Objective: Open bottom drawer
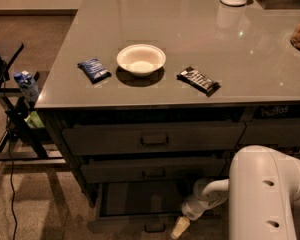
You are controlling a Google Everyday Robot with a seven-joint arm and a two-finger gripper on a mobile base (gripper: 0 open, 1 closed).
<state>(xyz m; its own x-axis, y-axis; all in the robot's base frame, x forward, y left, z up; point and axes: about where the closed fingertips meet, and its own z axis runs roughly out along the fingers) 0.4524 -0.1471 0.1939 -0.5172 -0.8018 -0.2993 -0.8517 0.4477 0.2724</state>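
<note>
The bottom drawer (125,225) is the lowest of the three-drawer stack under the grey counter. It stands pulled out towards me, and its dark interior (140,199) shows behind the slim front. Its small dark handle (155,227) sits at the centre of the front, near the lower edge of the view. My gripper (180,227), cream-tipped on a white wrist, is low down just right of the handle, at the drawer's front edge. My white arm (262,194) fills the lower right corner and hides the drawer's right end.
Two taller drawers (155,139) (152,170) sit shut above. On the counter (230,44) are a white bowl (141,59), a blue packet (93,69) and a dark snack bar (198,80). A black stand (12,114) with a bottle (27,85) is at the left.
</note>
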